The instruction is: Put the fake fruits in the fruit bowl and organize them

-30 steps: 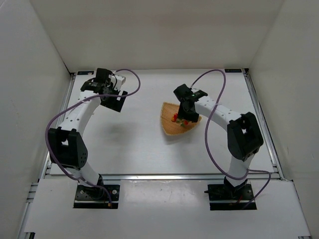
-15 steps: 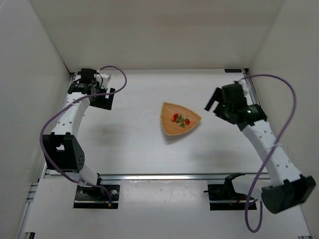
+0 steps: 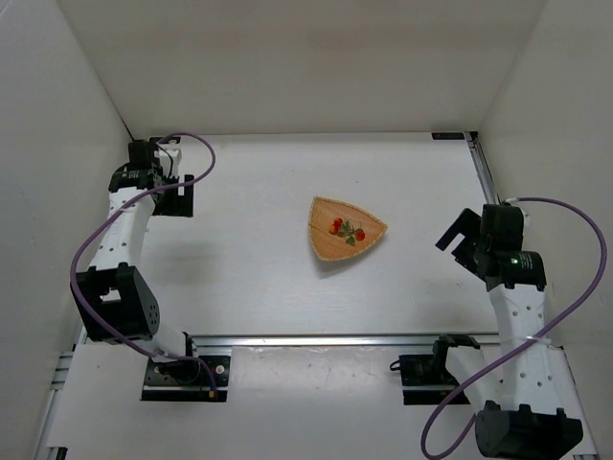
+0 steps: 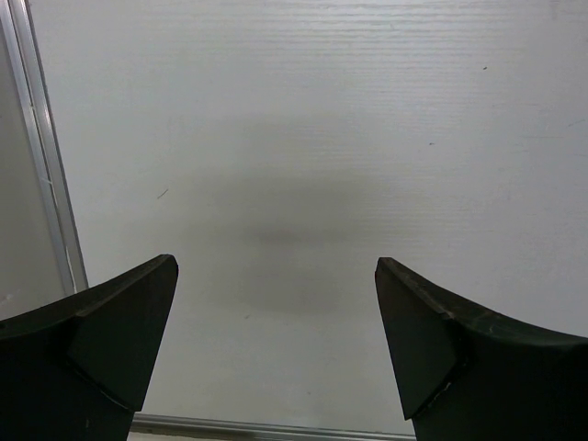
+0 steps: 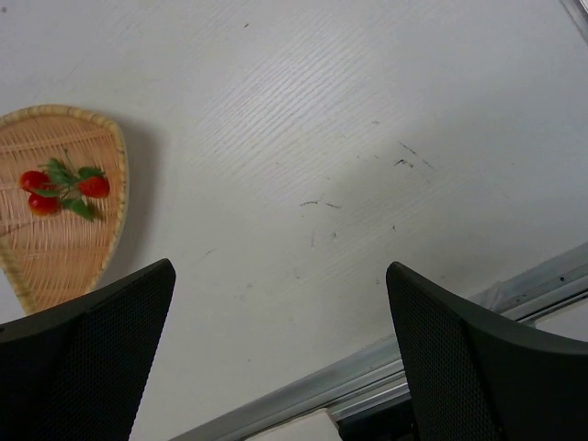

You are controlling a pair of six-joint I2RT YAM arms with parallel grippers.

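R arm [image 3: 514,307] pulled back, berries [image 3: 346,229] in basket [image 3: 330,251] far left of its jaws, all jaws released

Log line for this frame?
fruit: berry cluster in basket | left gripper: open, empty | right gripper: open, empty, apart from basket

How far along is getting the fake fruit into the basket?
Done: the red berry cluster lies inside the wicker basket. In hand: nothing; the left end effector and right end effector are open and empty. Left: apparently nothing; no loose fruit in view.
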